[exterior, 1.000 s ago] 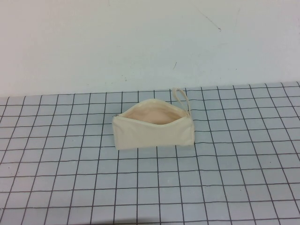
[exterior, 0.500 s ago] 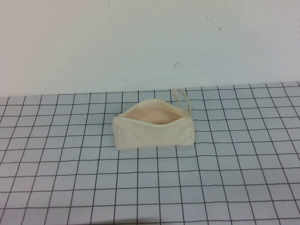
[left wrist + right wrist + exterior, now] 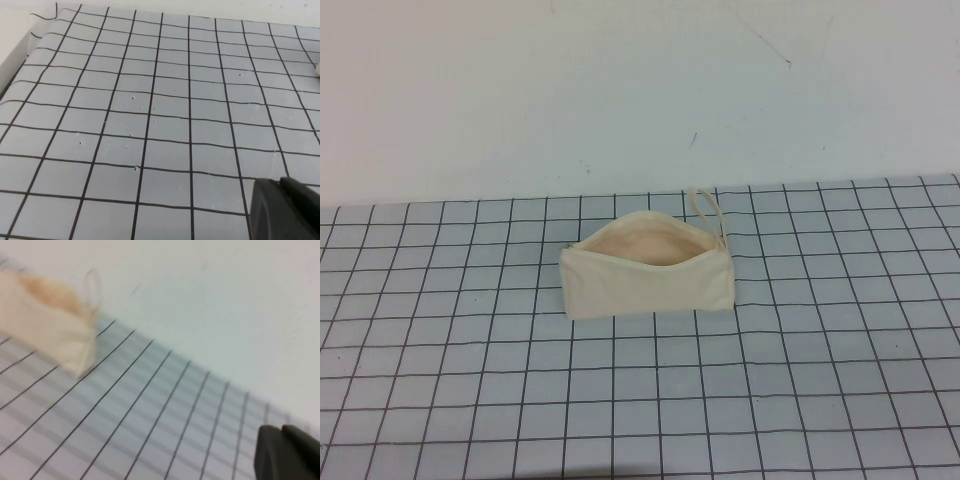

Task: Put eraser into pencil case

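the pencil case (image 3: 647,267) sits a little above the middle of the high view, a soft cream-white fabric pouch, roughly rectangular, lying on the grey mat (image 3: 800,380) with its black grid lines. its mouth gapes open toward the top of the frame, showing a smooth peach-beige lining, and a thin loop strap (image 3: 707,206) curls up from its upper right corner toward the plain white wall (image 3: 620,90). the cloth looks matte and slightly slack (no sharp creases that i can make out).

the eraser cannot be seen in any view; whether it lies inside the pouch i cannot tell.

neither arm shows in the high view. in the left wrist view a dark, smooth plastic piece of the left gripper (image 3: 286,210) fills the lower right corner over bare mat, which is pitted with tiny specks; whether it is apart or together i cannot tell. in the right wrist view the right gripper (image 3: 286,452) shows likewise as a dark shape at the lower right, its state unreadable, with the pouch blurred at the upper left.
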`<state>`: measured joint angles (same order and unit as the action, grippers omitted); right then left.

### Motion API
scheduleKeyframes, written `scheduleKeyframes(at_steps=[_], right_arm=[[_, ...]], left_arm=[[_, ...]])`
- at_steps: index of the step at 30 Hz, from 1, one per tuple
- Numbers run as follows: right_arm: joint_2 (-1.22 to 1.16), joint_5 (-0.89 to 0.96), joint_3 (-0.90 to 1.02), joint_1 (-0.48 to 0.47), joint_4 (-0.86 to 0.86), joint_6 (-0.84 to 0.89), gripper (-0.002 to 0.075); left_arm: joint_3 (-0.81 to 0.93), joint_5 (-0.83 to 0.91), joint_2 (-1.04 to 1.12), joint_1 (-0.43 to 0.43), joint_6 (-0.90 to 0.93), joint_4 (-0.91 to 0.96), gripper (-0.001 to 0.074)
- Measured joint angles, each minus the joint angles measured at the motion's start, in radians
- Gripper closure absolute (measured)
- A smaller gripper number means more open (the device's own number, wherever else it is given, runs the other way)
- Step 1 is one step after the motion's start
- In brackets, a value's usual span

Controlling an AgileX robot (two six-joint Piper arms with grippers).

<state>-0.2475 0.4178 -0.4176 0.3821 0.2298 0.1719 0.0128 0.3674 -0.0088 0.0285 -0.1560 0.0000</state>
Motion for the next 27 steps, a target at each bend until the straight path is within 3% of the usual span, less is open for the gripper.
scheduleKeyframes(at_steps=[4,10,16,27], right_arm=[[0.072,-0.225,0.178,-0.118,0.004,0.003,0.0725],[0.172,-0.396,0.397,-0.247,0.007,0.003,0.0725],[0.24,-0.304,0.445,-0.337,0.009,-0.007,0.0725],[0.244,-0.292,0.445,-0.344,-0.035,-0.075,0.0726]], left_arm=[[0.0,0.0,0.0,0.0,0.0,0.0,0.0736],[0.0,0.0,0.0,0.0,0.0,0.0,0.0736],[0.002,0.0,0.0,0.0,0.0,0.0,0.0736],[0.002,0.0,0.0,0.0,0.0,0.0,0.0736]])
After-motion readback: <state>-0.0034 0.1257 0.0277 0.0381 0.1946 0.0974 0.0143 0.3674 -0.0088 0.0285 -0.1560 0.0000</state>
